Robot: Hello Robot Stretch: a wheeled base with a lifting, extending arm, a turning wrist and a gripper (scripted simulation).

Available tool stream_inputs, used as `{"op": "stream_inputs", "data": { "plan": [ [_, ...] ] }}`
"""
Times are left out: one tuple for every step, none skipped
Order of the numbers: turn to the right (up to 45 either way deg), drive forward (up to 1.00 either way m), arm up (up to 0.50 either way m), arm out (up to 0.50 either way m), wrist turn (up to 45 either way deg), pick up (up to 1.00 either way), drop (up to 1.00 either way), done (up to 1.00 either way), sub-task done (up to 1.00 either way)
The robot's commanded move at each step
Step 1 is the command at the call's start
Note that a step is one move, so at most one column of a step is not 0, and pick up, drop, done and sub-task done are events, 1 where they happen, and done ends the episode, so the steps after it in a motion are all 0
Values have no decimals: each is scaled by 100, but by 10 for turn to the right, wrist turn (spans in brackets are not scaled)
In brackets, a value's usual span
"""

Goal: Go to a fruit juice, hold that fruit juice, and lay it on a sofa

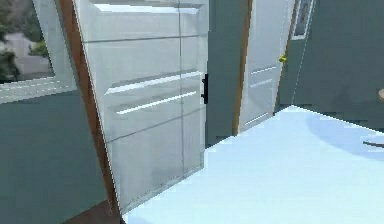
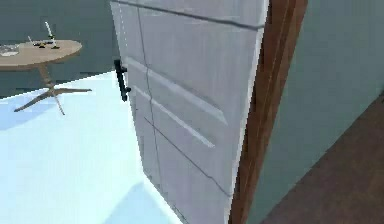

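A white door (image 1: 150,100) is faced; the juice is judged not yet reached, and the jaws' state cannot be told.

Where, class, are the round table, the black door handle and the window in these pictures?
round table (image 2: 62,50): arm side view, bare right part of its wooden top.
black door handle (image 2: 123,80): arm side view, middle of the handle.
window (image 1: 22,45): forward view, on the glass pane.
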Motion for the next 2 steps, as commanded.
{"op": "stream_inputs", "data": {
  "plan": [
    [300, 0, 0, 0, 0, 0, 0, 0, 0],
    [30, 0, 0, 0, 0, 0, 0, 0, 0]
  ]
}}
